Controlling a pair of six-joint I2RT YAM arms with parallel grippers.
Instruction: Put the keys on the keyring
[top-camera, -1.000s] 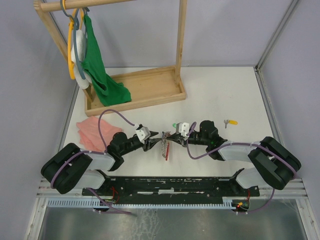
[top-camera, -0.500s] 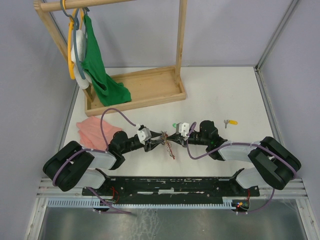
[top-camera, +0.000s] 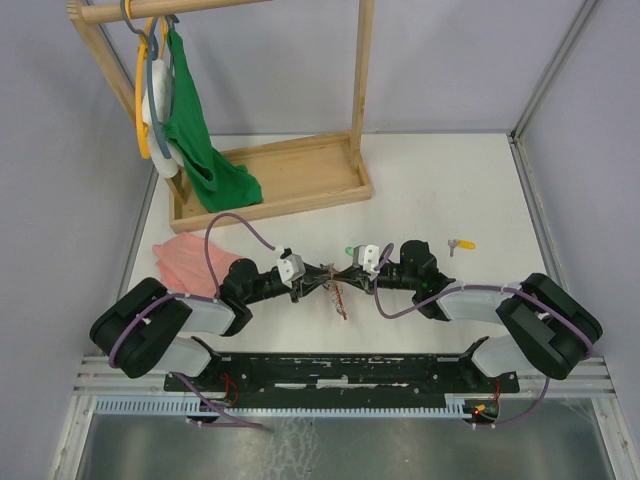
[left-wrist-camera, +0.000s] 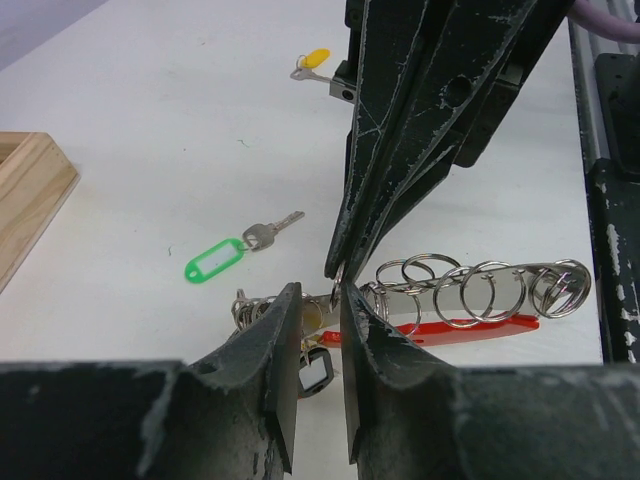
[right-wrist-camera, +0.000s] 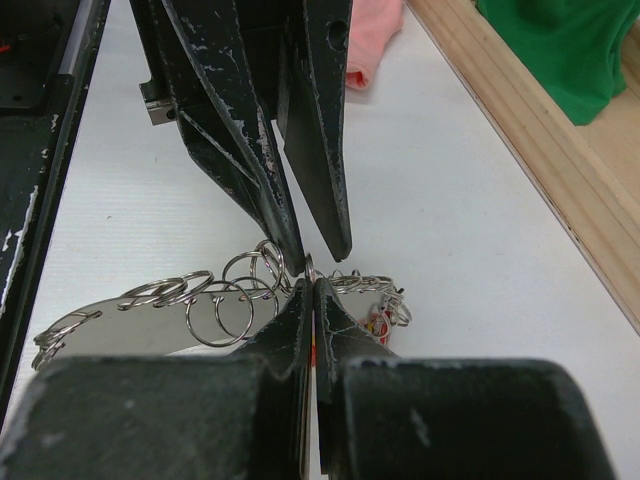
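Observation:
The keyring bunch (top-camera: 338, 294), several silver split rings with a red tag (left-wrist-camera: 440, 328), hangs between my two grippers just above the table. My right gripper (right-wrist-camera: 311, 285) is shut on one ring of the bunch (left-wrist-camera: 480, 290). My left gripper (left-wrist-camera: 320, 295) faces it tip to tip, its jaws slightly apart on either side of that ring. The green-tagged key (left-wrist-camera: 225, 253) lies loose on the table just behind the bunch, also in the top view (top-camera: 348, 250). The yellow-tagged key (top-camera: 460, 244) lies further right, and shows in the left wrist view (left-wrist-camera: 312, 62).
A pink cloth (top-camera: 190, 262) lies behind the left arm. A wooden rack with a tray base (top-camera: 270, 185) stands at the back left, with a green garment (top-camera: 200, 140) on hangers. The black arm-mounting rail (top-camera: 340, 365) runs along the near edge.
My left gripper has moved right towards my right gripper until their tips nearly meet. The hanging bunch has swung and shifted slightly right. The loose keys have not moved.

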